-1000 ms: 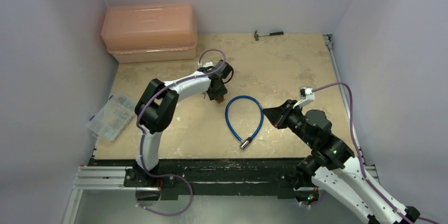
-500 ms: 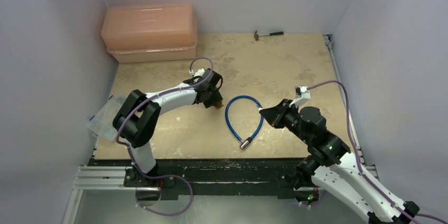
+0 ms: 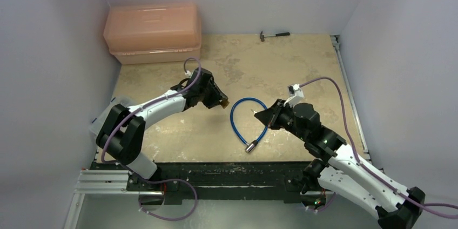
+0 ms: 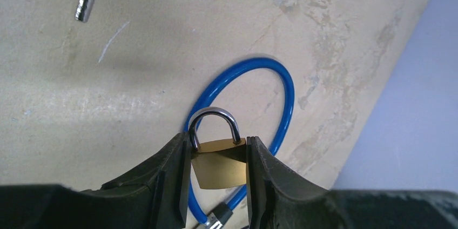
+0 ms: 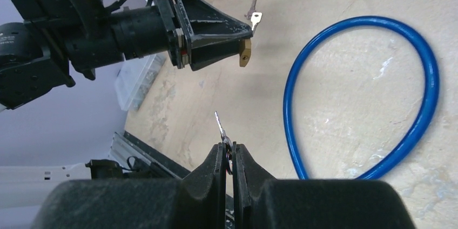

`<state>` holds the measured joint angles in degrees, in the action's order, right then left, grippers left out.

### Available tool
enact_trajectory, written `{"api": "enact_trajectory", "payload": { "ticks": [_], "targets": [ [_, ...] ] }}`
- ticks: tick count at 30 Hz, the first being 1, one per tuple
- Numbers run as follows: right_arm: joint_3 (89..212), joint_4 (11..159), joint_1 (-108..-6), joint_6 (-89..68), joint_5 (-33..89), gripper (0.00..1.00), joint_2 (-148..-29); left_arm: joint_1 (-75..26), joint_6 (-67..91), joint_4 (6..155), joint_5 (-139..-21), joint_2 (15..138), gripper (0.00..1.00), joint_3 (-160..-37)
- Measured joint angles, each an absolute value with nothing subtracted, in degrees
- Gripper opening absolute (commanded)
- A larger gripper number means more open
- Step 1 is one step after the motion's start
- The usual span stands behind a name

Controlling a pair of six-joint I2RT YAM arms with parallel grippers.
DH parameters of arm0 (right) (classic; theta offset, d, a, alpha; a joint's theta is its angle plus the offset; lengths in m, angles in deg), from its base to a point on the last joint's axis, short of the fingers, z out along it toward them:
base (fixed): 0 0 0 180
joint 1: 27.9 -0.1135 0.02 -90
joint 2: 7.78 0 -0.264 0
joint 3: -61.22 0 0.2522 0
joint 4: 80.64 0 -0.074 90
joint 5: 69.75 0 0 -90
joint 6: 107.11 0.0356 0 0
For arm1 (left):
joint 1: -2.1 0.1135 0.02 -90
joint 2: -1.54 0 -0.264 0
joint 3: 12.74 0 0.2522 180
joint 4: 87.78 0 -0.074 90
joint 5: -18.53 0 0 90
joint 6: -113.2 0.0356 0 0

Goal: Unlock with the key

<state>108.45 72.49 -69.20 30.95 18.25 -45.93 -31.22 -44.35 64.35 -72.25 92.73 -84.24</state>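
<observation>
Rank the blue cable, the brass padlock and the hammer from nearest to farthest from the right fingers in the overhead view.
1. Blue cable: its loop's right side lies just by the right fingers, which pinch the key.
2. Brass padlock: across the loop, clamped in the left fingers.
3. Hammer: at the table's far edge.

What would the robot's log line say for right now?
left claw: shut on brass padlock | right claw: shut on key | key: apart from brass padlock, not inserted | blue cable: lying on table
</observation>
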Motion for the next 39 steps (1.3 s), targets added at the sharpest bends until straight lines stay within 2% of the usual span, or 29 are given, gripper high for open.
{"api": "enact_trajectory", "payload": {
  "ticks": [7,14,26,33,39],
  "targets": [
    [110.9,74.6,-72.3,31.9,16.7,0.00,-52.2,-29.7,-46.8,65.8,-78.5,90.4,0.00,-83.3],
    [114.3,72.8,-72.8,32.6,13.8,0.00,-53.7,-27.4,-47.6,65.8,-82.7,87.9,0.00,-83.1],
    [115.2,69.7,-74.2,36.7,10.9,0.00,-47.8,-21.8,-45.2,62.2,-84.6,77.1,0.00,-80.0],
    [115.2,70.1,-74.5,36.8,10.7,0.00,-50.6,-21.6,-43.2,61.0,-84.4,75.5,0.00,-79.1],
    [114.2,76.2,-75.1,35.6,10.8,0.00,-53.7,-21.5,-42.1,61.4,-83.8,75.8,0.00,-79.1]
  ]
}}
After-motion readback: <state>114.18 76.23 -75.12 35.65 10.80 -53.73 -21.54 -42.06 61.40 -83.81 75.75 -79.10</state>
